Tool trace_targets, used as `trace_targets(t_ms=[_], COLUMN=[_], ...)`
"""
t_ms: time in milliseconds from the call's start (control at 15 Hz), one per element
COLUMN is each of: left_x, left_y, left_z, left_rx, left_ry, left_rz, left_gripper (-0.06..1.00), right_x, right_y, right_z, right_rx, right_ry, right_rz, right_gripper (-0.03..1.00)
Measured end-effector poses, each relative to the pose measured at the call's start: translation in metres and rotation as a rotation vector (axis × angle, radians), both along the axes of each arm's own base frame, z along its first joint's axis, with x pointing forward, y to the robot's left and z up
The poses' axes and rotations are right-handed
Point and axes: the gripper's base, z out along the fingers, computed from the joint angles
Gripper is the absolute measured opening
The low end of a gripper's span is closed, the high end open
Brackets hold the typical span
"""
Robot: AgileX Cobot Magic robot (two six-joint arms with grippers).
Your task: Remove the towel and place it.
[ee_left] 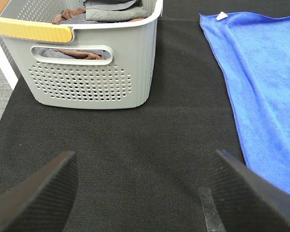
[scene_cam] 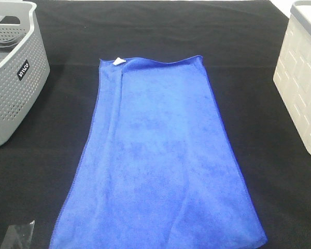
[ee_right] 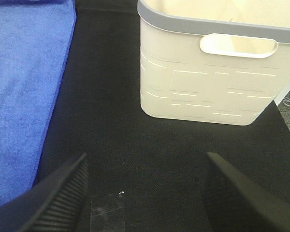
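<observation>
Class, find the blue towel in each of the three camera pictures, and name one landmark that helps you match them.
Exterior high: the towel lies flat across the centre.
Left wrist: along the picture's right edge.
Right wrist: along the picture's left edge.
Shared landmark: the black mat under it, seen in all three.

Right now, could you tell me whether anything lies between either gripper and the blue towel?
Nothing visible does. The towel lies flat on the black mat, and only bare mat separates it from the open left gripper and the open right gripper. The grey basket and the cream basket stand off to the sides.
</observation>
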Motion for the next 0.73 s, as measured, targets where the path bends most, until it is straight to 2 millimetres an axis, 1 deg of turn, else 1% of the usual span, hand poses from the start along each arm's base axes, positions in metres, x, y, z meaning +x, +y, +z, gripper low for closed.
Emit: trace_targets(t_ms=[133,267,733], left_x=[-0.0001,-0.0001,-0.0001], left_y=[-0.0007,-0.0008,-0.001], left_z=[0.0,0.0,0.0], left_rx=[-0.001,-0.001,-0.002], left_ry=[0.0,0.0,0.0], left_rz=[0.077,0.099,0.097], left_gripper=[0.72,0.72,0.72], right_x=[0.0,0.0,0.0], right_y=[0.0,0.0,0.0], right_z=[0.0,0.0,0.0001], right_rx=[0.0,0.0,0.0], right_ry=[0.0,0.0,-0.001], right_rz=[0.0,0.0,0.0], right_gripper=[0.67,0.67,0.67])
